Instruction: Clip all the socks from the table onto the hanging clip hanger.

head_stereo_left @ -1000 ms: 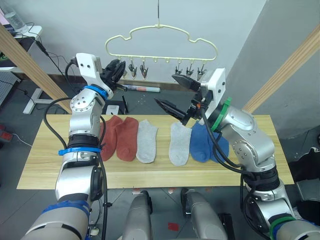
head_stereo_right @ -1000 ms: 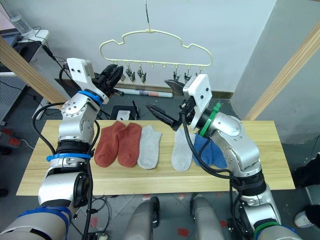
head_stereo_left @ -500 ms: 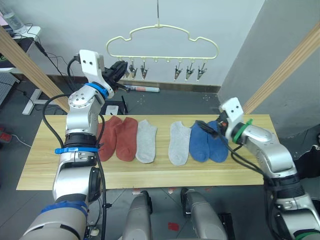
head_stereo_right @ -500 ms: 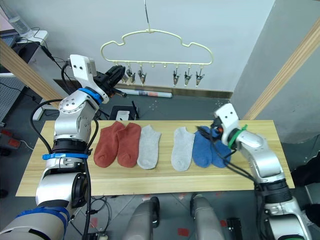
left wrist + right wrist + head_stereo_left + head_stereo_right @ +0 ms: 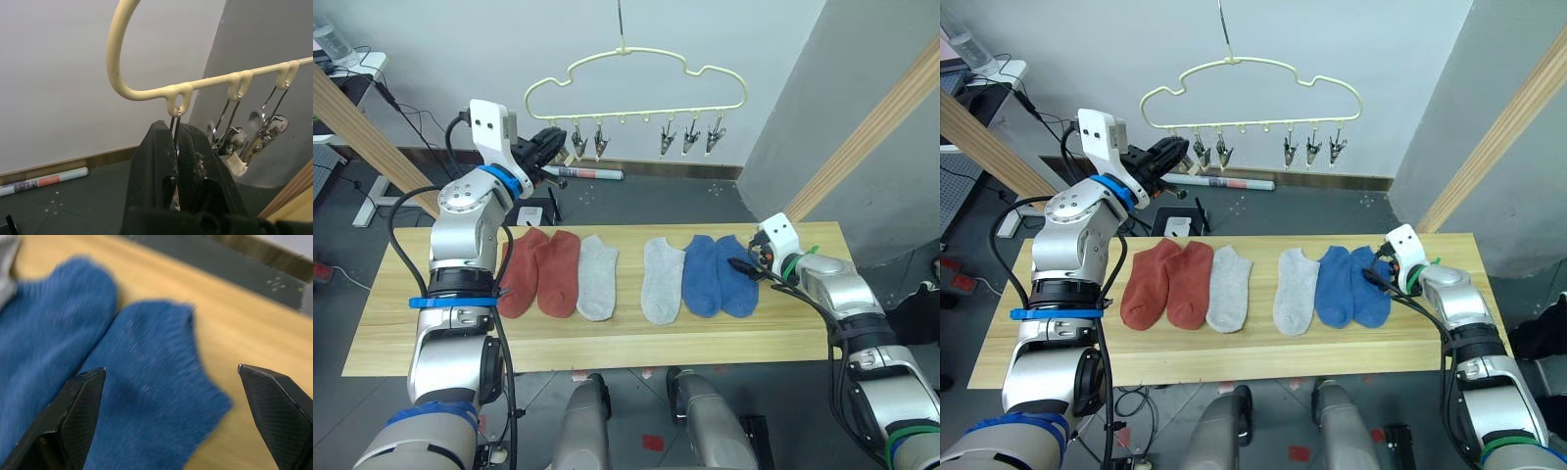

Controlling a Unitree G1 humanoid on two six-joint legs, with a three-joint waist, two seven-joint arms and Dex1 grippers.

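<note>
Six socks lie in a row on the table (image 5: pixel 401 338): two rust-red (image 5: pixel 540 276), two light grey (image 5: pixel 597 279) (image 5: pixel 661 281), two blue (image 5: pixel 702 277) (image 5: pixel 741 291). The pale yellow clip hanger (image 5: pixel 636 67) hangs above and behind the table, with several metal clips (image 5: pixel 690 139) under its bar. My left gripper (image 5: pixel 548 147) is raised to the hanger's left end and is shut on the leftmost clip (image 5: pixel 175 128). My right gripper (image 5: pixel 745 266) is low over the rightmost blue sock (image 5: pixel 146 396), open, its fingers (image 5: pixel 83 396) spread wide on either side of the sock's cuff.
Slanted pale wooden poles stand at the left (image 5: pixel 357 122) and right (image 5: pixel 876 132) of the table. A paper roll (image 5: pixel 582 173) lies on the dark floor behind. A desk with cables (image 5: pixel 352 64) is at the far left.
My right arm has come down from beside the hanger to the table's right end, over the rightmost blue sock. The left gripper stays at the left clip.
</note>
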